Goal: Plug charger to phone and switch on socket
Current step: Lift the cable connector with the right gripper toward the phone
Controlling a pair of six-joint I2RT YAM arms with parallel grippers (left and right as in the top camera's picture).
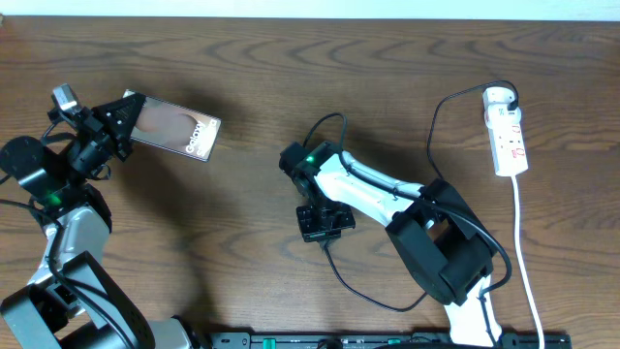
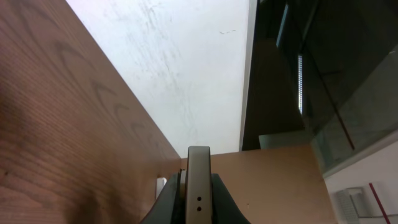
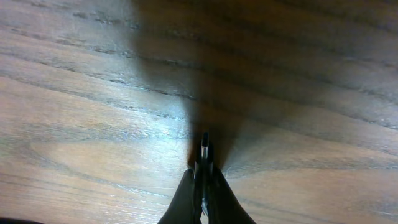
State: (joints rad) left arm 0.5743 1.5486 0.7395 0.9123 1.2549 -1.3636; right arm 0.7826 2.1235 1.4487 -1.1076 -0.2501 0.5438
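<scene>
My left gripper (image 1: 120,122) is shut on one end of the phone (image 1: 176,127) and holds it tilted at the far left, its "Galaxy" lettering showing. In the left wrist view the phone's thin edge (image 2: 198,171) stands between the jaws (image 2: 198,194). My right gripper (image 1: 291,158) is at the table's middle, shut on the charger's connector tip (image 3: 204,144), which sticks out past the fingers (image 3: 203,177) just above the wood. The black charger cable (image 1: 433,126) runs right to its plug (image 1: 505,97) in the white socket (image 1: 510,134) at the far right.
The socket's white cord (image 1: 524,257) runs down the right side to the front edge. The black charger cable (image 1: 363,294) loops on the table by the right arm. The table is brown wood (image 1: 242,252), with a white wall beyond its far edge (image 2: 186,68).
</scene>
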